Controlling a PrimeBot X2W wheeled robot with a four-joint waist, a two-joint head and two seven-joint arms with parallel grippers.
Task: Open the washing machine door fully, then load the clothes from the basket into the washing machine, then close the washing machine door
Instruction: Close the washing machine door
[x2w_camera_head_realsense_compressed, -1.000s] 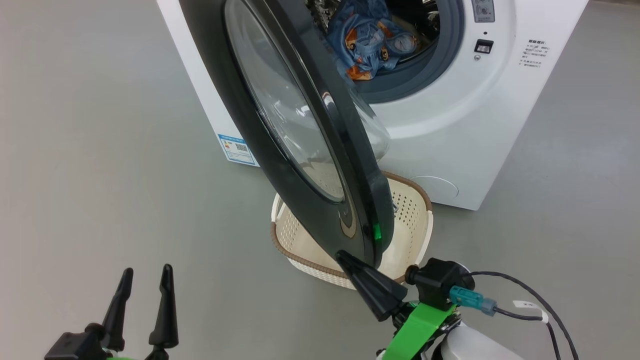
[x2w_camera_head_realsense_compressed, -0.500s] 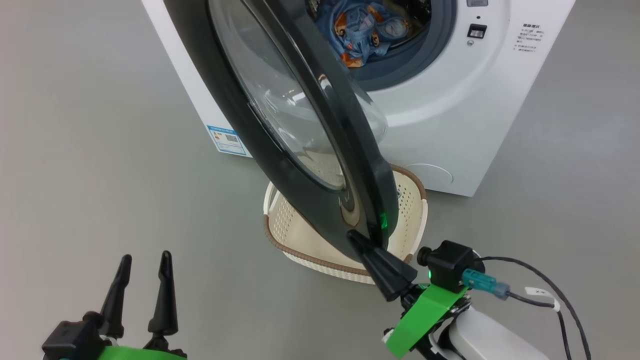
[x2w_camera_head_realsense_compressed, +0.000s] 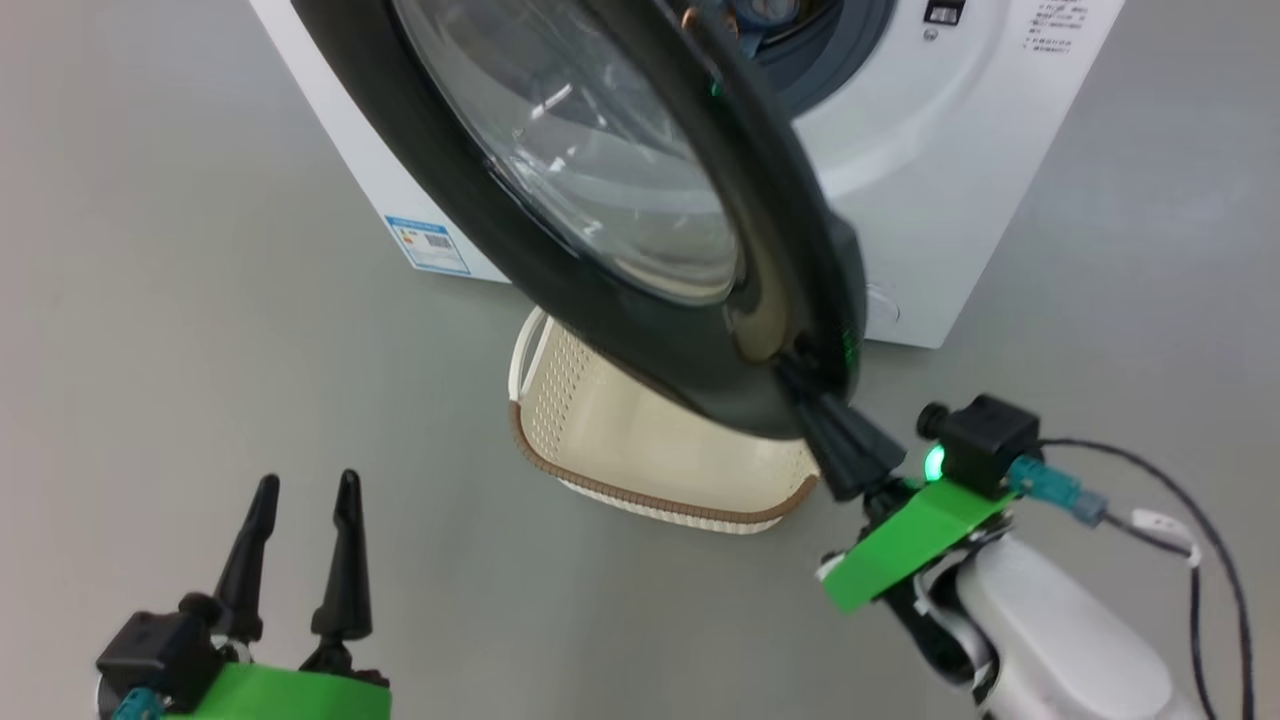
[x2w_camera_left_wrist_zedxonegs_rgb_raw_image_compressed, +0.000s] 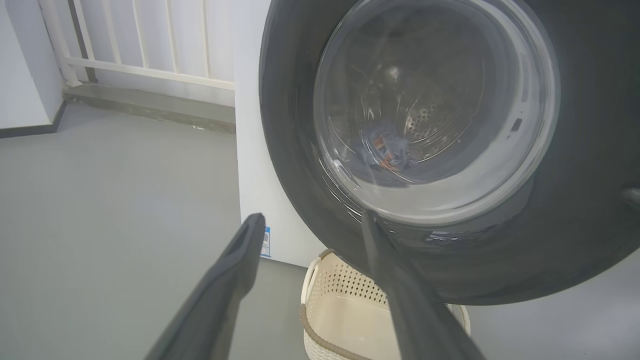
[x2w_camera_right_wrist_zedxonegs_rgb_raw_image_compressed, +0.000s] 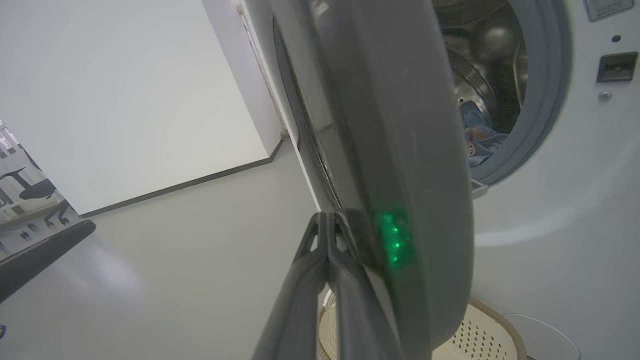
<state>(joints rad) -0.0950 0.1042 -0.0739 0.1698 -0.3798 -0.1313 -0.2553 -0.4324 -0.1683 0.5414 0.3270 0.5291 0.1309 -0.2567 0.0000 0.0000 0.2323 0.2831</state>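
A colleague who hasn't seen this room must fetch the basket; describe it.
Find the big white washing machine with its round black door partly open. On the grey floor under that door sits the basket. Unlike the white machine and black door, it is cream, perforated, with a brown woven-look rim.

Blue label (x2w_camera_head_realsense_compressed: 428, 244) on washing machine (x2w_camera_head_realsense_compressed: 930, 180): print unreadable
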